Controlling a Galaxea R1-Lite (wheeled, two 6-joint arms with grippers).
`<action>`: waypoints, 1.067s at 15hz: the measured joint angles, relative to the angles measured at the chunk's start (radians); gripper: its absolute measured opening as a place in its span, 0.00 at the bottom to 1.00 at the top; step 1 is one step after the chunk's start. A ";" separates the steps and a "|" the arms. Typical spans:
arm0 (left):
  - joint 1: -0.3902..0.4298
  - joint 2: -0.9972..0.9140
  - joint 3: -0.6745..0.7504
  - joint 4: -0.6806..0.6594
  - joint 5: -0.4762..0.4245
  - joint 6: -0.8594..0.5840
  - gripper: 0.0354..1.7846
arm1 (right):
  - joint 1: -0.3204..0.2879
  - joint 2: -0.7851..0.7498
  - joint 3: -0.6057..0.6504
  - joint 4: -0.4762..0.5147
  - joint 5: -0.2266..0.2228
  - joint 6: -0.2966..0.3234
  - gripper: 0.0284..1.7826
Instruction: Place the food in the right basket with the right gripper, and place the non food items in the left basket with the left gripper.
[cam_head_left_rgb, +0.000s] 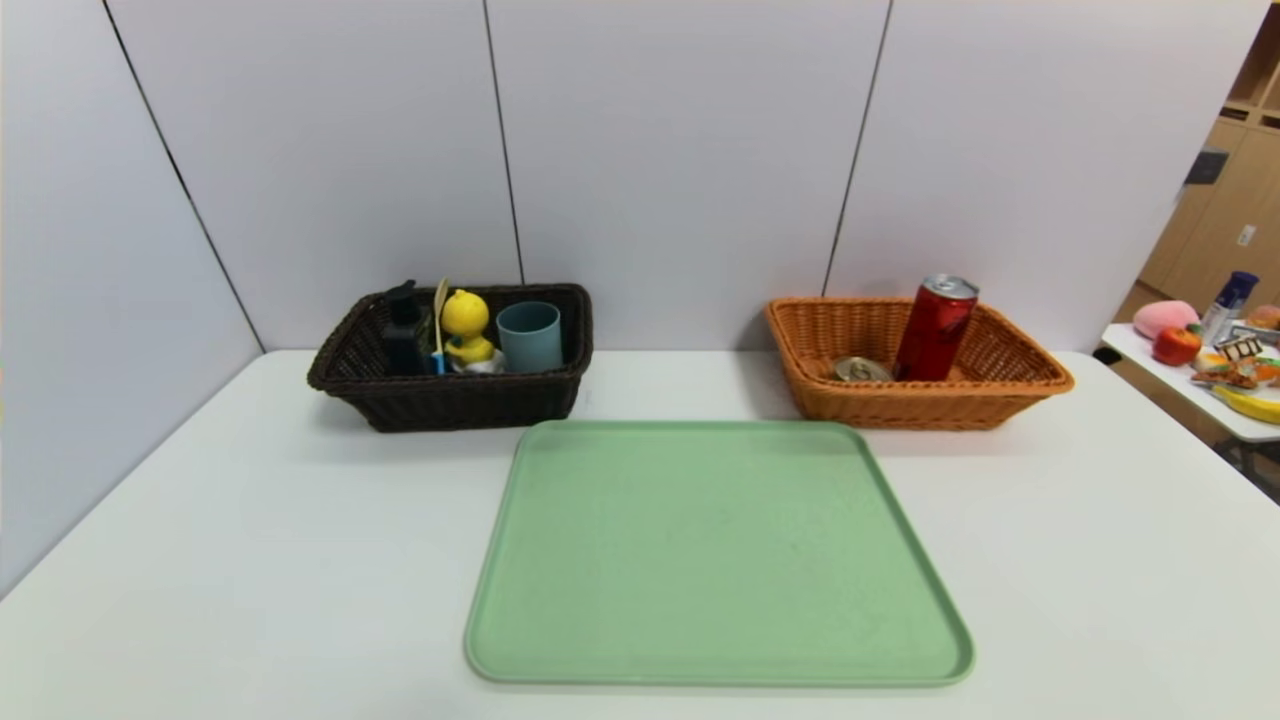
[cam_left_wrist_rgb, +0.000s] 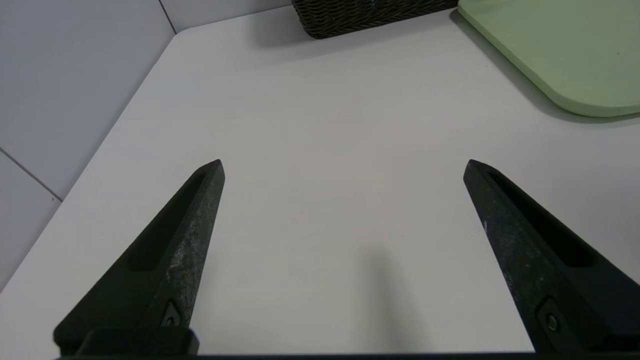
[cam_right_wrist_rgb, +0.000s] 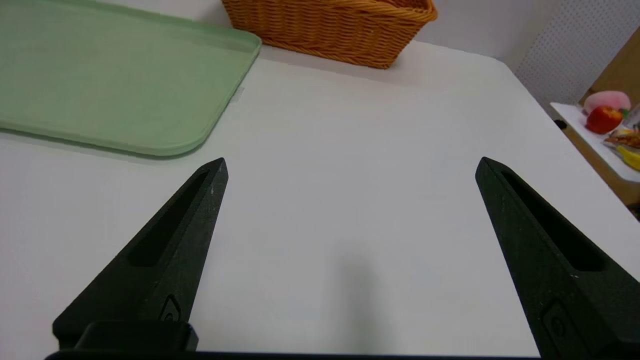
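Observation:
The orange right basket (cam_head_left_rgb: 1010, 385) holds the food: a red drink can (cam_head_left_rgb: 934, 330) leaning upright and a short tin with a gold lid (cam_head_left_rgb: 861, 370). The dark brown left basket (cam_head_left_rgb: 450, 405) holds the non food items: a black bottle (cam_head_left_rgb: 405, 332), a wooden spoon with a blue handle (cam_head_left_rgb: 439, 325), a yellow duck toy (cam_head_left_rgb: 467, 328) and a grey-blue cup (cam_head_left_rgb: 530, 336). My left gripper (cam_left_wrist_rgb: 344, 163) hangs open over bare table, near the front left. My right gripper (cam_right_wrist_rgb: 351, 161) hangs open over bare table at the front right. Neither arm shows in the head view.
A green tray (cam_head_left_rgb: 715, 555) lies in the middle of the white table (cam_head_left_rgb: 250, 560), bare. Grey wall panels stand behind and to the left. A side table (cam_head_left_rgb: 1200, 385) with toy fruit stands off to the right.

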 joint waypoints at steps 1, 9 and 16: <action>0.000 0.000 0.000 0.000 0.000 -0.001 0.94 | 0.000 0.000 0.000 0.000 -0.001 0.001 0.96; 0.000 0.000 0.000 -0.005 0.047 -0.156 0.94 | 0.000 0.000 0.000 0.000 -0.053 0.199 0.96; 0.000 0.000 0.000 -0.006 0.048 -0.157 0.94 | 0.000 0.000 0.000 -0.001 -0.053 0.198 0.96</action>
